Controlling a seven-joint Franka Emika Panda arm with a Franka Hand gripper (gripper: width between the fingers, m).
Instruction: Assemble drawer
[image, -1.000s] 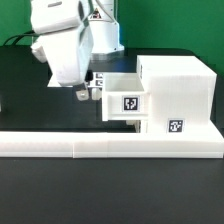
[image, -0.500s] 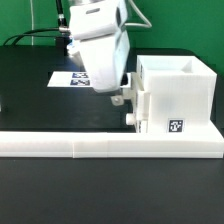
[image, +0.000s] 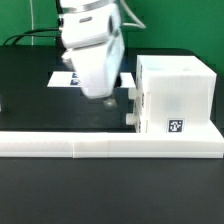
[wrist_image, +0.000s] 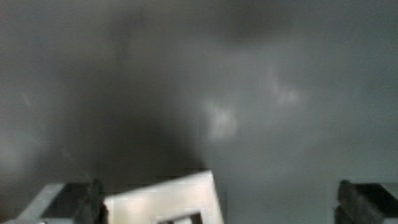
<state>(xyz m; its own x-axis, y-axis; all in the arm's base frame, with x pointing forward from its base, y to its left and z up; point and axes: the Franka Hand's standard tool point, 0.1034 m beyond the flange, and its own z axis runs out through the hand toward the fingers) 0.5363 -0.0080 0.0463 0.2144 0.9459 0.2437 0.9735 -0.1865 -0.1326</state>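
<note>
Nearest the exterior camera: a long white rail (image: 110, 144) runs across the front of the black table (image: 30, 95), edge to edge.

Behind it, on the exterior view's right, the tall white housing (image: 176, 90) stands against the rail, tag on its front face. The drawer (image: 135, 102) sits pushed into the housing from the exterior view's left; only its outer face shows, with two small round knobs (image: 131, 118) sticking out, one above the other, on that side.

Just beside that face hangs my arm (image: 92, 45), tilted, white and bulky. My claw (image: 108, 100) points down near the drawer, apart from it as far as I can see. Blurred here; fingers hard to separate.

Wrist view: two dark fingers (wrist_image: 370, 202) stand well apart, nothing between them, so the claw is wide. A pale corner (wrist_image: 164, 198) shows below, unidentifiable in the blur.

Farthest: the marker board (image: 66, 79) lies flat on the table behind my arm, partly hidden.
</note>
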